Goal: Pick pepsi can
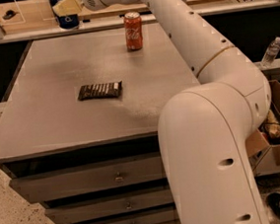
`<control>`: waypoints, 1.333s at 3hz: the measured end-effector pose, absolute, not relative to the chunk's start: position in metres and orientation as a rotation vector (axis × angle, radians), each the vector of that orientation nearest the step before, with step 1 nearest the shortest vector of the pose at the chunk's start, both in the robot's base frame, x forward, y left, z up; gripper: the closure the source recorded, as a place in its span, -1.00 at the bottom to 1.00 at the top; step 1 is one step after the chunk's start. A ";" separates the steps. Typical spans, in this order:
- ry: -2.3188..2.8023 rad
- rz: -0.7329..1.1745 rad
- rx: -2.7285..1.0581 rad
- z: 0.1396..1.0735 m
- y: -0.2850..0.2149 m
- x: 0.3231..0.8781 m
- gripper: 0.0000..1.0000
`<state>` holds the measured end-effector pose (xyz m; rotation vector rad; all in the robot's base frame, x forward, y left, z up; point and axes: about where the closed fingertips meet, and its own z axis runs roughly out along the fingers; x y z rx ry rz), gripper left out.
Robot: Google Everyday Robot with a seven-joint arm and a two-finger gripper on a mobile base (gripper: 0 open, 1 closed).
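Counter: grey, flat-topped, filling the left and centre of the frame, with three drawer fronts stacked below its near edge.

Items directly on it:
1. Red Coca-Cola can, upright, at upper centre near the far edge.
2. Dark wrapped snack bar, lying flat, left of centre and well apart from the red can.

At the upper left of the frame, over the far edge, the gripper was opening around the pepsi can. That can was not touching the counter.
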<state>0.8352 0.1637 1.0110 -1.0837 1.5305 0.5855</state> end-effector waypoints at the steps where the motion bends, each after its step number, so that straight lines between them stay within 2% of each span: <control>1: 1.528 0.643 -1.063 1.011 0.163 0.834 0.19; 3: 1.544 0.700 -1.079 1.008 0.168 0.828 -0.74; 4: 1.553 0.703 -1.107 1.006 0.170 0.825 -1.00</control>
